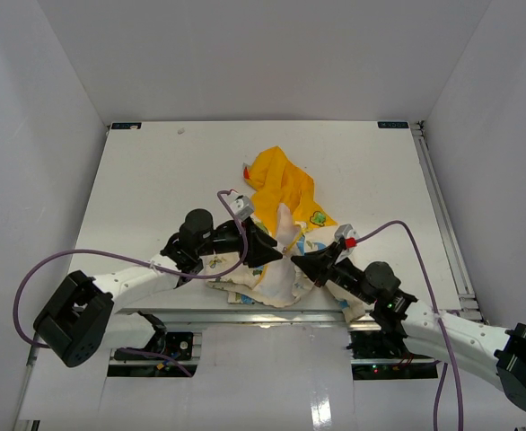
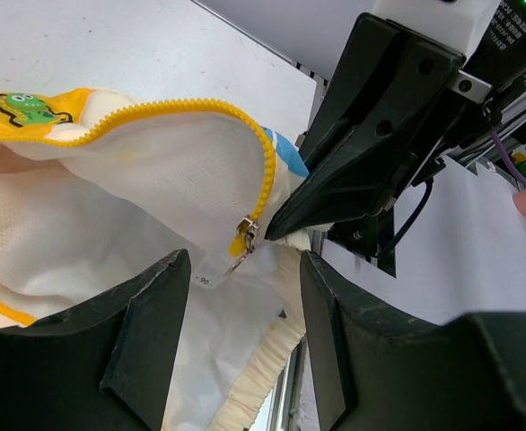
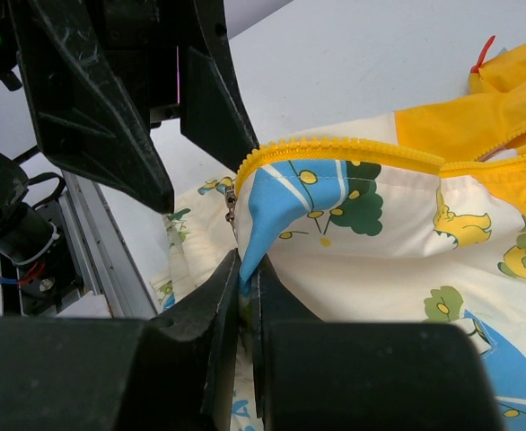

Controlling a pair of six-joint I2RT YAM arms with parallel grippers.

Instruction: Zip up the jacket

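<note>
Table: white.
Jacket: crumpled at table centre, yellow hood toward 12 o'clock.
Left gripper: enters from 9 o'clock, fingers spread apart.
Right gripper: enters from 4 o'clock, fingers clenched on the jacket's blue-print fold.
Zipper slider: hangs beside that fold.
</note>
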